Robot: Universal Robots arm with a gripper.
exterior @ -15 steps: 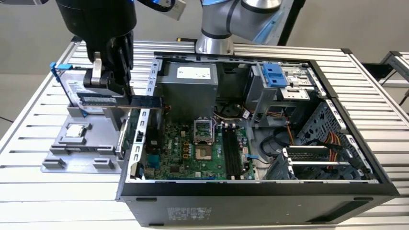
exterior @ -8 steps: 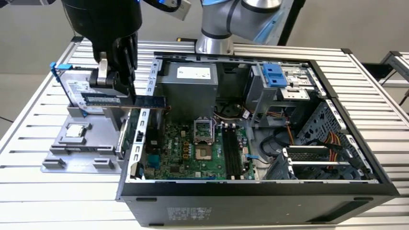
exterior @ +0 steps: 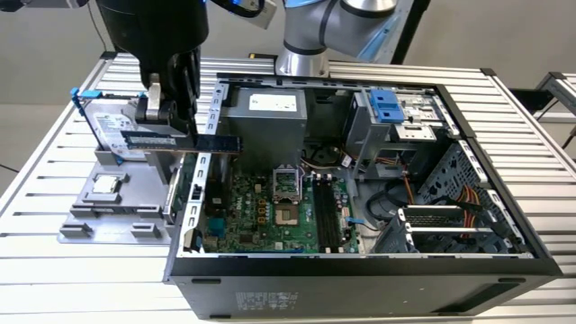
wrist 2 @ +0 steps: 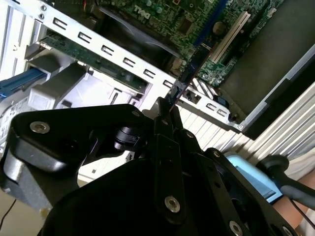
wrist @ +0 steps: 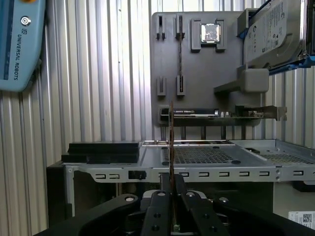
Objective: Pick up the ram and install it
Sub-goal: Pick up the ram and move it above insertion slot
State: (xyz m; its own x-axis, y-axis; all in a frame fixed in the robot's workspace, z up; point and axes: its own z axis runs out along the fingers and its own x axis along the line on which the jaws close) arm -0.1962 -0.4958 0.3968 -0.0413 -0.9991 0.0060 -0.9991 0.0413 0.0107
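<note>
my gripper (exterior: pixel 175 131) pinches the ram (exterior: pixel 216 143) tight
any tilt in my grip could snag it on the case rim (exterior: pixel 214 108)

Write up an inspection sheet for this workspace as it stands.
Surface: slatted metal table carrying an open computer case and a grey parts holder.
Job's things: the ram is held level over the case's wall on the exterior view's left, not yet seated.
Clutter: hard drive in a blue frame and a processor chip on the holder; teach pendant on the table.
Grippers: gripper, jaws shut on the ram.
Cables: coloured wire bundle inside the case.
Surroundings: another slatted table at the exterior view's right.
</note>
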